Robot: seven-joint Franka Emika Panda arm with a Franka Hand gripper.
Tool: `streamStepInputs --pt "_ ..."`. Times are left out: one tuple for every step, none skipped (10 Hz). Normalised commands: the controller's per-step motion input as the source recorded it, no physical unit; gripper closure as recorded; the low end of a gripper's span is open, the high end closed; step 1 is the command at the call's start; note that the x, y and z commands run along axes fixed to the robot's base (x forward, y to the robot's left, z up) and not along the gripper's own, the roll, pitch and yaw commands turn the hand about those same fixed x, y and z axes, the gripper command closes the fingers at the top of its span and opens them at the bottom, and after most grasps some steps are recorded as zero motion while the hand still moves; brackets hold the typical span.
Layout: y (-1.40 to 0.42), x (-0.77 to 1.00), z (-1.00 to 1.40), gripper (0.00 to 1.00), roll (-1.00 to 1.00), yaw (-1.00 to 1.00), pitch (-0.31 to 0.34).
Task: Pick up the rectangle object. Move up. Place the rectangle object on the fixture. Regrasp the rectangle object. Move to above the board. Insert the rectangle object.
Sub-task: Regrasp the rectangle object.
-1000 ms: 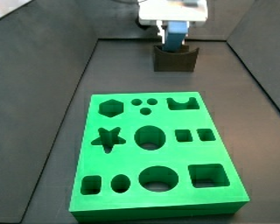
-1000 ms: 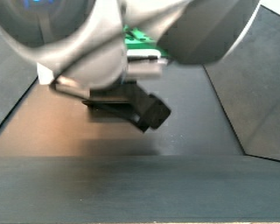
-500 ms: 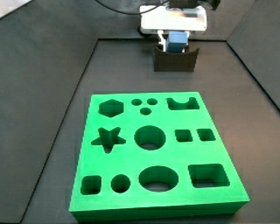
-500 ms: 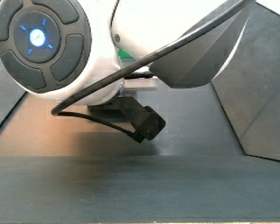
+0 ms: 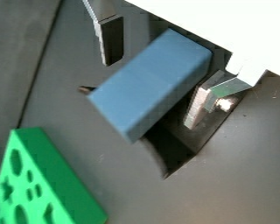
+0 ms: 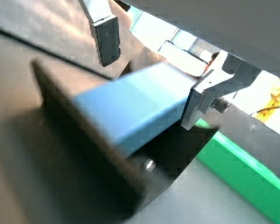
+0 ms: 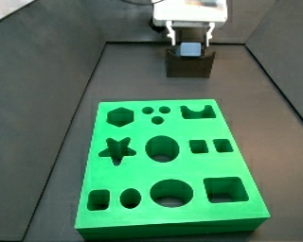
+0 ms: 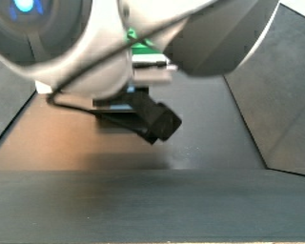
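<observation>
Since the frame one second ago, the gripper (image 7: 191, 38) has opened above the fixture (image 7: 189, 63); the rectangle object, then seen between the fingers, is now hard to make out in that side view.

Board (image 7: 169, 166): lies at 6 o'clock from the fixture, well apart.

Fixture: stands at the 12 o'clock end of the dark floor (image 7: 65, 123), directly below the gripper.

Rectangle object (image 5: 150, 83): in both wrist views it rests tilted on the fixture (image 6: 101, 144), between the two fingers.

Gripper jaws: spread wider than the block. One finger (image 5: 109, 37) stands clear of it; the opposite finger (image 6: 206, 94) is just beside it, contact cannot be told.

In a side view, the arm housing (image 8: 142, 38) fills the frame, hiding the gripper.
</observation>
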Motion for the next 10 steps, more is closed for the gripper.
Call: streamStepInputs --pt "-0.01 -0.04 1.0 0.0 0.05 0.04 0.084" --pt "0.0 -0.04 0.92 0.0 0.05 0.02 0.098" --pt "0.0 -0.03 0.68 0.0 0.05 -0.01 0.106" --pt "0.0 -0.03 0.5 0.0 0.04 -0.02 0.103" --pt "0.0 -0.03 0.26 0.0 0.05 -0.04 0.094" --pt "-1.0 -0.07 0.98 0.0 1.0 -0.01 0.066" --pt "-1.0 -0.07 0.89 0.0 1.0 -0.02 0.061" --pt "-1.0 -0.1 0.86 0.0 1.0 -0.02 0.05" --pt "-0.95 -0.13 0.74 0.0 1.0 -0.02 0.038" --pt "-0.86 -0.12 0.61 0.0 1.0 -0.02 0.034"
